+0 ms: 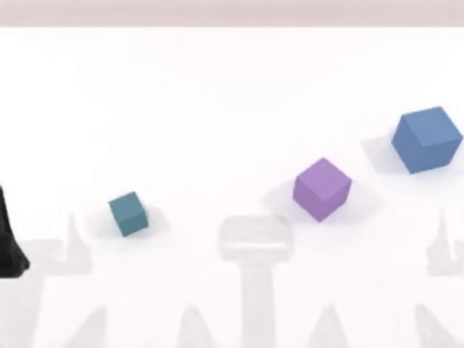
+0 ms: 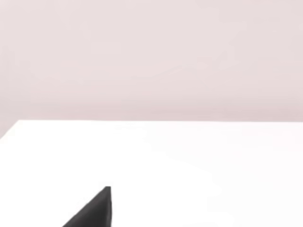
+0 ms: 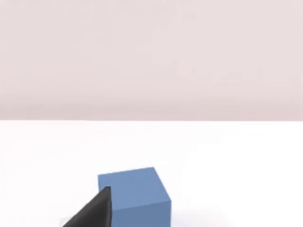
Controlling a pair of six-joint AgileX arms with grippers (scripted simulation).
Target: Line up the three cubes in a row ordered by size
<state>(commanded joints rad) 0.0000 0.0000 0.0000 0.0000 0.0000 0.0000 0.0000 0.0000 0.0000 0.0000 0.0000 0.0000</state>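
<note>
Three cubes stand on the white table in the top view. The small teal cube is at the left, the medium purple cube right of centre, and the largest blue cube near the right edge, farther back. My left arm is a dark shape at the left edge, well left of the teal cube. A dark part of my left gripper shows over bare table. A dark part of my right gripper shows just in front of the blue cube, which it is not holding.
The table's far edge meets a pale pink wall. Faint grey shadows of the arms lie along the near side of the table. Wide bare surface separates the teal and purple cubes.
</note>
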